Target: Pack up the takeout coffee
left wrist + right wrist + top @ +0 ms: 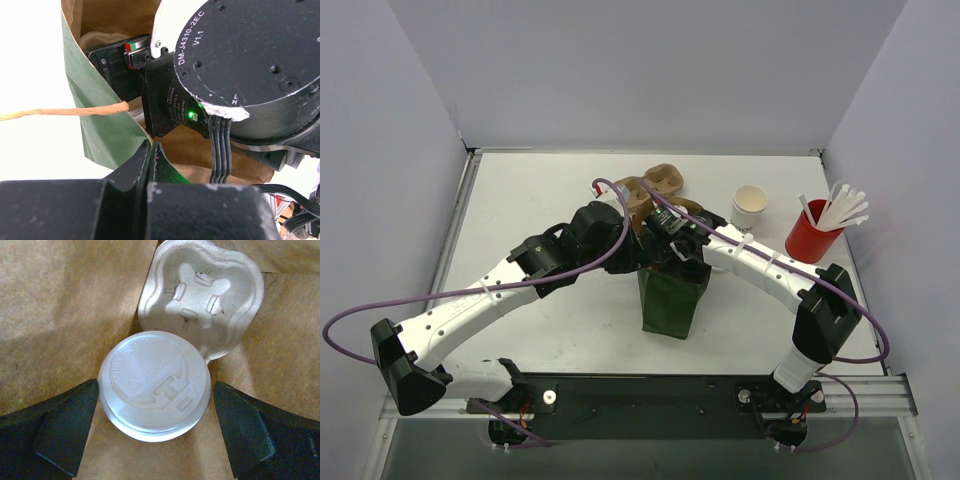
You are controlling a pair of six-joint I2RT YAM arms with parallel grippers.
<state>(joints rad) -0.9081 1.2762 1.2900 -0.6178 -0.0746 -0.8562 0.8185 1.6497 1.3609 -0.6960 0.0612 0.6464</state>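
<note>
White and round, the flat plastic lid of the small paper takeout coffee (pixel 154 382) faces straight up at the right wrist camera. The cup sits inside the green paper bag (pixel 670 300), with the bag's brown paper lining all around it. A pale moulded-pulp cup carrier (pixel 200 295) lies against the lid at 1 o'clock, touching its rim. The right gripper (pixel 155 387) reaches down into the bag with its jaws spread wide. One dark finger (pixel 65 430) is at the lid's 8 o'clock and almost on the rim. The other is at 4 o'clock, with a thin strip of brown showing between it and the lid. The left gripper (pixel 151 150) has its two black fingers pressed together on the bag's green wall at the mouth. The bag's twisted tan paper handle (pixel 65 111) runs off toward 9 o'clock in that view. From above, both arms meet over the bag at the middle of the white table (pixel 540 200). Brown pulp carriers (pixel 657 185) lie at the bag's 12 o'clock. A white open cup with a tan inside (pixel 750 207) stands at 1 o'clock, and a red cup (pixel 808 240) of white straws (pixel 840 208) at 2 o'clock.
</note>
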